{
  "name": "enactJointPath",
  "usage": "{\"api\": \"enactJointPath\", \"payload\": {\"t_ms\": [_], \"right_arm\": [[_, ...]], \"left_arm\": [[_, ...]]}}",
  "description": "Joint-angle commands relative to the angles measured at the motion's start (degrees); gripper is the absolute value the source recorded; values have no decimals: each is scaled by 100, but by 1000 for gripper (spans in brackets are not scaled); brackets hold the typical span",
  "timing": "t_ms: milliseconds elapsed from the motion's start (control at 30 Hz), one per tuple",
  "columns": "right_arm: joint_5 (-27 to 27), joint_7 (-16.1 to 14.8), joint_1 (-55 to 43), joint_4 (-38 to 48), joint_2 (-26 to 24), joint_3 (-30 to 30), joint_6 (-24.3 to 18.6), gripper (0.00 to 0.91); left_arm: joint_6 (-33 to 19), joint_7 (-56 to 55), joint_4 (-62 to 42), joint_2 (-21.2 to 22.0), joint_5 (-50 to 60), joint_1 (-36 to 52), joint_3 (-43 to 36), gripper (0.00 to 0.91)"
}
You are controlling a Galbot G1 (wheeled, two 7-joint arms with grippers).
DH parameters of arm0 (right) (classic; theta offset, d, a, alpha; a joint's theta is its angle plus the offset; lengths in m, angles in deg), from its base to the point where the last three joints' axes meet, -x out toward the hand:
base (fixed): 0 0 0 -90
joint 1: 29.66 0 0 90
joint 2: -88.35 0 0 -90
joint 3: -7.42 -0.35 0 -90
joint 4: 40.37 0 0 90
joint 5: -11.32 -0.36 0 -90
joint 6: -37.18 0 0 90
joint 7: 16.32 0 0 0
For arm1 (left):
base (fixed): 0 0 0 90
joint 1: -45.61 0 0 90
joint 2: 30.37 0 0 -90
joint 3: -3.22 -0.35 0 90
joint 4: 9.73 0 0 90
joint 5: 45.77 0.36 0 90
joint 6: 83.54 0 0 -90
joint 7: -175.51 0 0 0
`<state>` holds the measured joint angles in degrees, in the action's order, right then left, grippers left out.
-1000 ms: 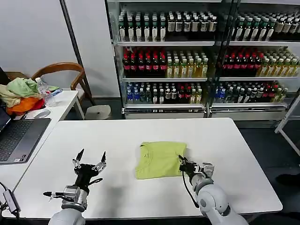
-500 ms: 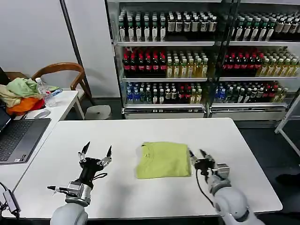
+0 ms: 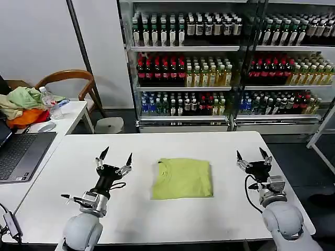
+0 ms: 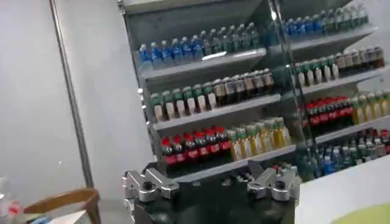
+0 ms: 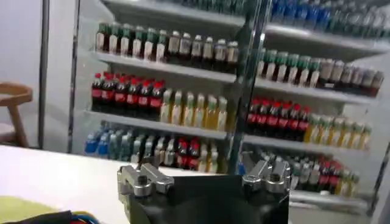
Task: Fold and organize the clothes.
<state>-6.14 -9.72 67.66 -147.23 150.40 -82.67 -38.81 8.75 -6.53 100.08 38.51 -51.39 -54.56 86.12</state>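
The lime yellow-green shirt (image 3: 181, 178) lies folded into a neat rectangle in the middle of the white table (image 3: 157, 146), its collar toward the left side. My left gripper (image 3: 114, 156) is raised to the left of it, fingers spread open and pointing forward, holding nothing. My right gripper (image 3: 250, 156) is lifted to the right of the shirt, also open and empty. In the left wrist view a corner of the shirt (image 4: 365, 214) shows beside the open left gripper (image 4: 210, 182). The right wrist view has the open right gripper (image 5: 204, 176) and an edge of the shirt (image 5: 18, 207).
A side table at the left carries a laptop (image 3: 21, 154), a heap of pale green, beige and orange garments (image 3: 21, 107) and a water bottle (image 3: 49, 102). A wooden chair (image 3: 73, 81) stands behind it. Shelves of bottled drinks (image 3: 230, 68) line the back.
My right gripper left the shirt's right edge and rose away to the right. My left gripper lifted and moved slightly toward the shirt. The shirt now lies flat and square.
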Motion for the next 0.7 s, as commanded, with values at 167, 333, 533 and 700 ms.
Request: {"api": "enactJointPath", "payload": {"t_ms": [167, 333, 533, 700], "right_arm": [[545, -217, -314, 550, 3, -102, -584, 907], [555, -154, -480, 572, -21, 11, -484, 907], [654, -239, -651, 786, -116, 15, -614, 907], [721, -300, -600, 786, -147, 4, -678, 907]], "left_arm": [[-241, 129, -514, -21, 11, 583, -303, 907], [-229, 127, -540, -34, -12, 588, -224, 907], [-223, 153, -539, 5, -4, 568, -169, 907], [-231, 161, -600, 0, -5, 611, -142, 907]]}}
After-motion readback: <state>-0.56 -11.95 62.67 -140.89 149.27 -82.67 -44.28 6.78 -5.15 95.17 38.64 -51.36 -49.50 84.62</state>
